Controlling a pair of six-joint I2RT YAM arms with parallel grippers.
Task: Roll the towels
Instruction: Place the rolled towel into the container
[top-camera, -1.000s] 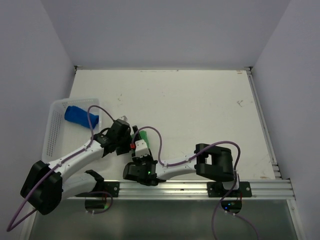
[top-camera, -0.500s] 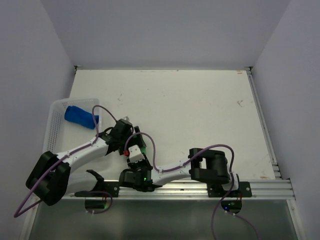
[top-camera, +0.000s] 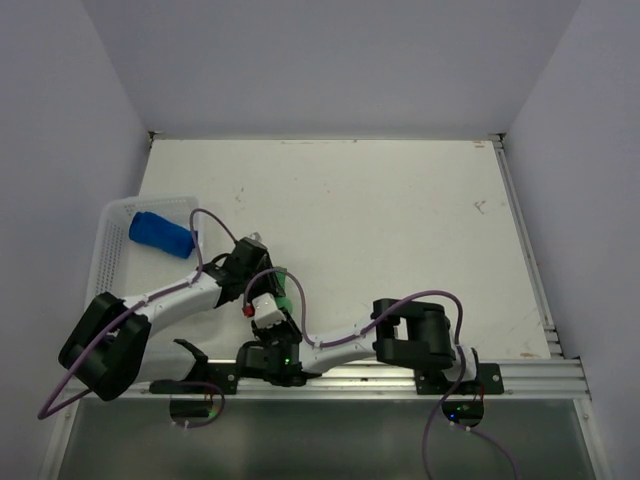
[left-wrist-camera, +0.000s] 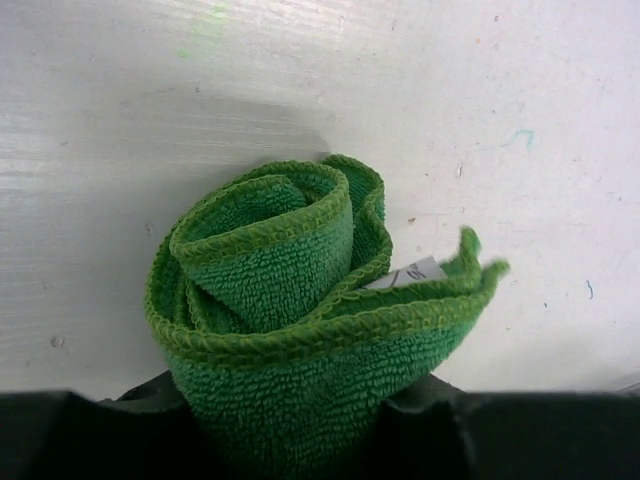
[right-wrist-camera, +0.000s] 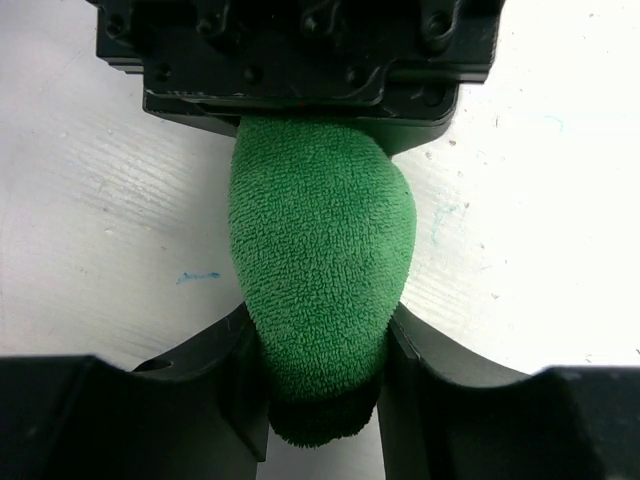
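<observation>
The near left is crowded: the left claw (left-wrist-camera: 300, 425) and the right claw (right-wrist-camera: 320, 395) meet end to end on the green towel (top-camera: 286, 288), with purple cables (top-camera: 420, 293) looping above. The white mesh basket (top-camera: 110, 265) lines the left edge. Beyond them and to the right the bench (top-camera: 400, 220) lies open up to the walls (top-camera: 60, 120).

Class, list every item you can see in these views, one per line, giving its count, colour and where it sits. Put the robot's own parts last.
green towel: one, bright green, rolled, between both grippers near the arms' bases
blue towel: one, royal blue, rolled, inside the basket
basket: one, white mesh, left edge of the table
table: one, white, scuffed
mounting rail: one, silver, near edge
left gripper: one, black, closed on the green towel
right gripper: one, black, closed on the green towel from the opposite side
</observation>
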